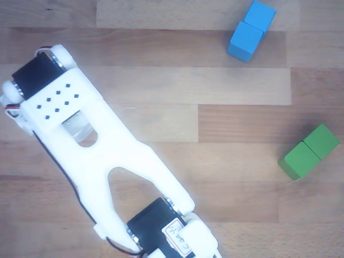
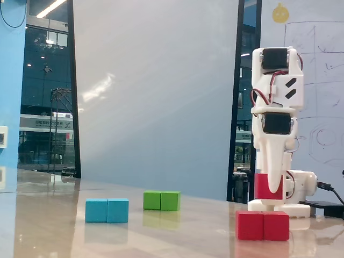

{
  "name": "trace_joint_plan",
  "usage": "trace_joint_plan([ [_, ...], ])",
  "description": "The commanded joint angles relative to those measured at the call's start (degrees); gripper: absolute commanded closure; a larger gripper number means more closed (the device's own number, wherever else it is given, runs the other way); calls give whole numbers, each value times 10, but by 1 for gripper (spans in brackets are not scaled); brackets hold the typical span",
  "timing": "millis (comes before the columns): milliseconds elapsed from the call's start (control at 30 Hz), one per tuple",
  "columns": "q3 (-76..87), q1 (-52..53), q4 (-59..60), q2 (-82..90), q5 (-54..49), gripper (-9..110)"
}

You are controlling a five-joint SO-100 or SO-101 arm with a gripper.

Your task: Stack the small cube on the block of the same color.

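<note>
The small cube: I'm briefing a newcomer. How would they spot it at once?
In the fixed view, find the white arm on the right. The small cube is the red piece between its fingers, held above the red block. It is one cube long and airborne; the others are double-length and rest on the table.

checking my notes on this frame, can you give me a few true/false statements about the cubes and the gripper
1. The gripper holds the small red cube. True.
2. The small red cube already rests on the red block. False: a gap still shows between them in the fixed view.
3. The blue block and green block lie on the table, apart from each other. True.
4. The green block is stacked on the blue block. False: both sit directly on the table.
</note>
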Motion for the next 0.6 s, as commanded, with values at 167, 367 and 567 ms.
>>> trace_joint_plan([
  [167, -58, 2, -25, -14, -2, 93],
  [367, -58, 4, -25, -27, -2, 93],
  [567, -58, 38, -25, -27, -2, 93],
])
